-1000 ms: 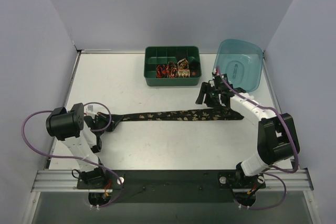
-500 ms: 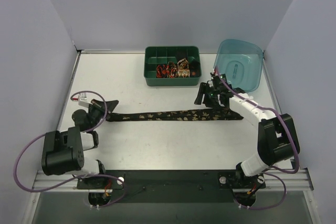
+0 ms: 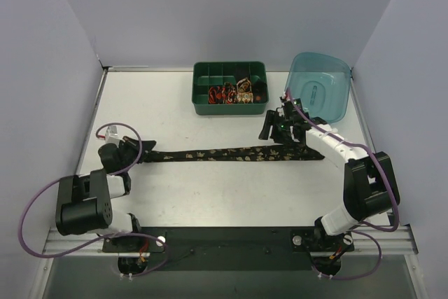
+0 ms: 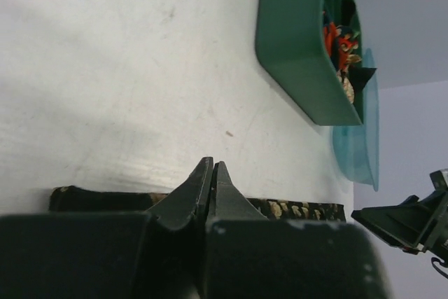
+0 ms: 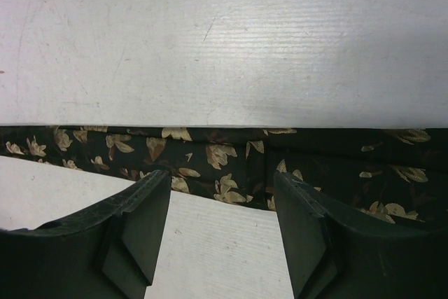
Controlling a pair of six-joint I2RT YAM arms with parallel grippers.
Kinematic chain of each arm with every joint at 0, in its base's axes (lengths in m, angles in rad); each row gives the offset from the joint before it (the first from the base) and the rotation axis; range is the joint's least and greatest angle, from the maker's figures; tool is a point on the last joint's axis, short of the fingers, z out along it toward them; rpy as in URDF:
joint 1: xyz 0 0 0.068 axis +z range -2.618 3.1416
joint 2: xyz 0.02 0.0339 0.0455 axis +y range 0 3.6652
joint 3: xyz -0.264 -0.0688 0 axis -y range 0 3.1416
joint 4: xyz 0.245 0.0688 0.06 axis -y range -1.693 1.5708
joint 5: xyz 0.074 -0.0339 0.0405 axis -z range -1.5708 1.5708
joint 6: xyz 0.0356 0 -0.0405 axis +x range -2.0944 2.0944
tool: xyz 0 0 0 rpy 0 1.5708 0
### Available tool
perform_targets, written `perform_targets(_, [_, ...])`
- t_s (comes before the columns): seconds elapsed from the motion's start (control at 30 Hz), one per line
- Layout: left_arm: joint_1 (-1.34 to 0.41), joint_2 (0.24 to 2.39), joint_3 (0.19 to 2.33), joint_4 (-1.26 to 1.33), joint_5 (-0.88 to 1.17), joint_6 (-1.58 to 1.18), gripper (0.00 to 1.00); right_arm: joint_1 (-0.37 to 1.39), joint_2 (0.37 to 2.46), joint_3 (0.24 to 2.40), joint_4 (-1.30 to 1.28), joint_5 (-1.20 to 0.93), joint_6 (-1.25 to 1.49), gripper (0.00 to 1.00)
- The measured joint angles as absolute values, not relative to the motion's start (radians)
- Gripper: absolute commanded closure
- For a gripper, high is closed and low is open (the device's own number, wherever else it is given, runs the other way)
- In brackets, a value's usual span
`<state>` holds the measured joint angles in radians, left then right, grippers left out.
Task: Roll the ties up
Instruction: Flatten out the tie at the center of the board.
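1. Progress: several small rolled ties, black with red and gold motifs, sit in the dark green compartment tray. One long black necktie with gold leaf print lies flat and unrolled across the white table. Its rolling appears not yet begun.
2. Left claw: fingers pressed together over the strip's narrow end. Whether any cloth is caught cannot be told.
3. Right claw: spread, poised above the wider end. The strip runs crosswise under its fingertips, and no grip is evident.
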<state>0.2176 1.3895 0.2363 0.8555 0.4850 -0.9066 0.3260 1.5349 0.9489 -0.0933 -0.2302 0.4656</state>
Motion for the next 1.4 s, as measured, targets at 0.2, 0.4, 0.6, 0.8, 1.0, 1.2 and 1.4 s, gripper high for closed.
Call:
perform_targets(0.2, [0.217, 1.601, 0.212, 0.995, 0.475, -0.939, 1.0, 0.329, 1.535, 0.949, -0.091, -0.243, 0.463, 0.39])
perform_targets(0.4, [0.217, 1.721, 0.212, 1.1, 0.465, -0.98, 1.0, 0.329, 1.535, 0.949, -0.086, -0.245, 0.463, 0.39])
perform_targets(0.6, [0.215, 1.695, 0.212, 1.062, 0.413, -0.986, 1.0, 0.329, 1.535, 0.949, -0.086, -0.244, 0.459, 0.39])
perform_targets(0.8, [0.21, 1.638, 0.228, 0.969, 0.361, -0.979, 1.0, 0.329, 1.535, 0.949, -0.086, -0.244, 0.458, 0.39])
perform_targets(1.0, [0.202, 1.673, 0.241, 0.944, 0.349, -1.007, 1.0, 0.329, 1.535, 0.949, -0.086, -0.244, 0.455, 0.39])
perform_targets(1.2, [0.161, 1.715, 0.274, 0.958, 0.332, -1.044, 1.0, 0.329, 1.535, 0.949, -0.086, -0.244, 0.451, 0.39])
perform_targets(1.4, [0.153, 1.697, 0.274, 0.947, 0.329, -1.054, 1.0, 0.329, 1.53, 0.949, -0.086, -0.244, 0.444, 0.39])
